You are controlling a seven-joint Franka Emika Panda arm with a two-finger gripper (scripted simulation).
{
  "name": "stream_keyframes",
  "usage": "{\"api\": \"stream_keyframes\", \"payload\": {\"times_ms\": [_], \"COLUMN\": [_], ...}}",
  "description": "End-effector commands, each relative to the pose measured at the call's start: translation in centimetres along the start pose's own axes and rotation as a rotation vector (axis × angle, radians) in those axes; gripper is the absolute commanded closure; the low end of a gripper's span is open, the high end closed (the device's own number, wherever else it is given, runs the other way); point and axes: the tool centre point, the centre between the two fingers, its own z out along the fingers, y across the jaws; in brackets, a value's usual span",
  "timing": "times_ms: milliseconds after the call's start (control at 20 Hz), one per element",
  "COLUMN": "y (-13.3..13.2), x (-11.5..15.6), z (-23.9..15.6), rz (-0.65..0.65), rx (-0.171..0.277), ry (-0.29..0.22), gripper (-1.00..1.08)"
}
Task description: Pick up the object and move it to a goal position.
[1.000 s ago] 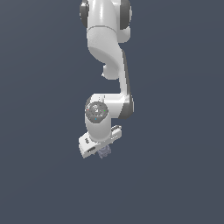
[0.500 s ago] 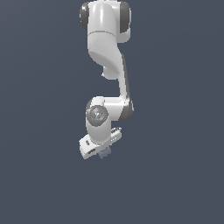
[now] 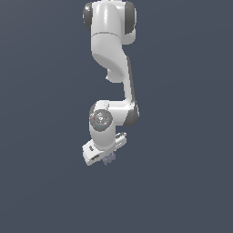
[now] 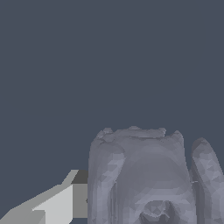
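One lumpy grey chunk [image 3: 108, 159] sits pinched in my claw [image 3: 107, 159], which is closed tight on it so I can carry it to the goal.

No legible text or markings.

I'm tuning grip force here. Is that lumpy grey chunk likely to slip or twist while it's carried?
Probably not slippery: the chunk has a rough, bumpy surface that should give friction. It looks stiff, with no sag in the wrist view. Its uneven lobes may let it twist between flat fingers, though. In the exterior view it is small under the gripper, so likely light.
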Motion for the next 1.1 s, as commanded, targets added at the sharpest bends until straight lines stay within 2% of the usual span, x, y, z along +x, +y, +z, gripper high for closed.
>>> {"api": "stream_keyframes", "payload": {"times_ms": [0,450,1050], "y": [-0.1,-1.2,-4.8], "x": [0.0,0.5,2.0], "z": [-0.2,-4.3,-16.8], "rz": [0.000,0.000,-0.001], "rx": [0.000,0.000,-0.001], "ry": [0.001,0.001,0.000], "gripper": [1.08,1.08,1.08]}}
